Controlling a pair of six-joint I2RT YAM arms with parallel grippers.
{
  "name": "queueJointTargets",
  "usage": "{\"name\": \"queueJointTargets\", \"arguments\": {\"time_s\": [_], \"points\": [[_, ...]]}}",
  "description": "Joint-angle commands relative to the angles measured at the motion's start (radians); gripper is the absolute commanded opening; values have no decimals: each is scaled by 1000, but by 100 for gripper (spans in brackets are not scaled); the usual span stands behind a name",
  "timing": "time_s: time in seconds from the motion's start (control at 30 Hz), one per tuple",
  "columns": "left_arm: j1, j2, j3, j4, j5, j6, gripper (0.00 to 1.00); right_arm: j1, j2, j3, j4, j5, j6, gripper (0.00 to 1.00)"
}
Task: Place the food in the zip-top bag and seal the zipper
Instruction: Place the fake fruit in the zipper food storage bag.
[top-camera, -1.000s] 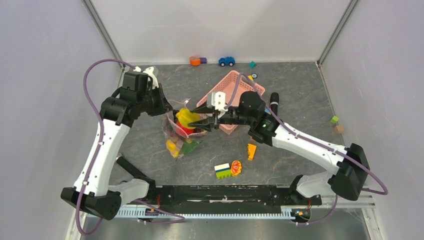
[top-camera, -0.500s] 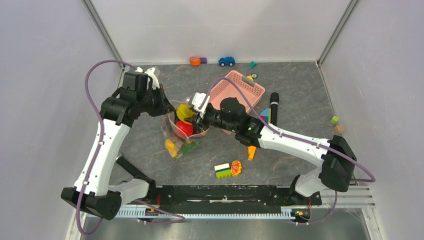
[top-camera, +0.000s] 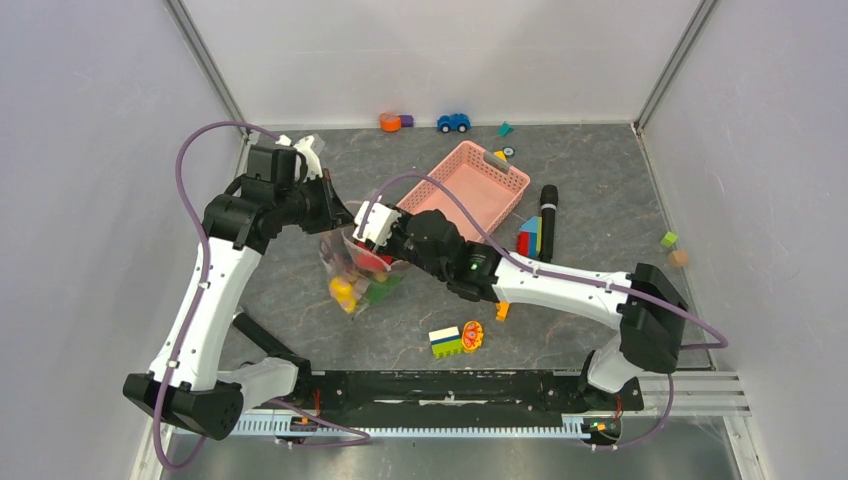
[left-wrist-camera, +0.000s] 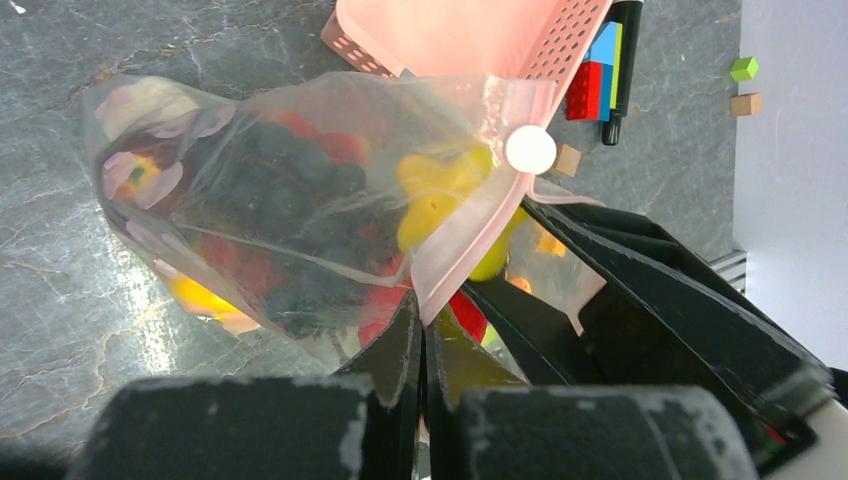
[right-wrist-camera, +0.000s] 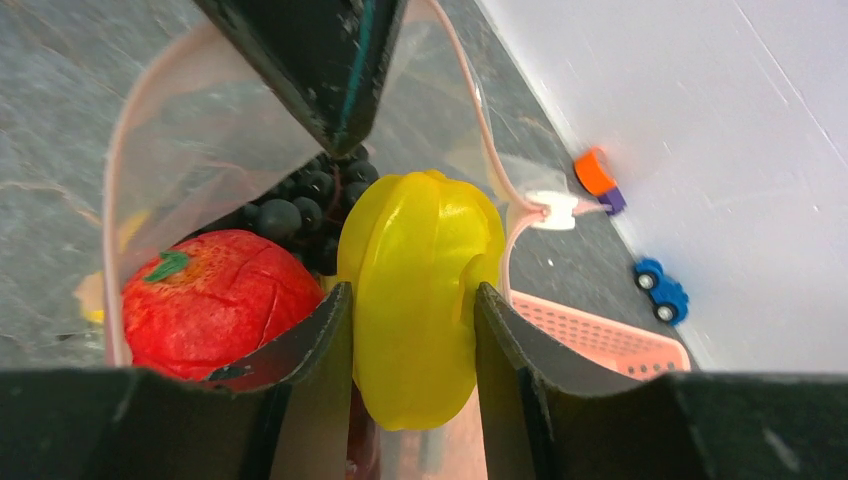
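Note:
The clear zip-top bag (top-camera: 352, 278) hangs left of centre, holding a red fruit (right-wrist-camera: 210, 300), dark berries (right-wrist-camera: 300, 205) and other food. My left gripper (left-wrist-camera: 422, 325) is shut on the bag's mouth edge, pinching the pink zipper (left-wrist-camera: 480, 220) strip; the white slider (left-wrist-camera: 530, 150) sits at its far end. My right gripper (right-wrist-camera: 412, 295) is shut on a yellow ridged fruit (right-wrist-camera: 420, 290) and reaches into the open mouth, just above the red fruit. In the top view the right gripper (top-camera: 368, 238) meets the bag beside the left gripper (top-camera: 335, 215).
A pink lattice basket (top-camera: 470, 185) lies right of the bag, with a black marker (top-camera: 548, 220) and coloured blocks (top-camera: 528, 237) beyond it. Near the front lie a striped block (top-camera: 445, 341), a round orange piece (top-camera: 472, 335) and an orange wedge (top-camera: 503, 310). A blue car (top-camera: 453, 122) is at the back wall.
My right arm has shifted a little left, with the yellow fruit still at the bag's mouth. The left arm has held the bag edge in place.

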Motion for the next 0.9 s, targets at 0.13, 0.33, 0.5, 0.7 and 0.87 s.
{"name": "queueJointTargets", "arguments": {"time_s": [0.13, 0.33, 0.5, 0.7, 0.87], "points": [[5, -35, -5, 68, 74, 26, 2, 0, 58, 91, -54, 188, -39, 53], [5, -38, -7, 74, 69, 21, 2, 0, 15, 87, -91, 40, -36, 70], [7, -39, -10, 77, 49, 16, 2, -1, -69, 64, -102, -88, -35, 82], [10, -40, -13, 76, 42, 13, 2, -1, -191, 22, -86, -176, -29, 88], [11, -42, -13, 76, 43, 13, 2, -3, -306, -73, -26, -116, 63, 98]]}}
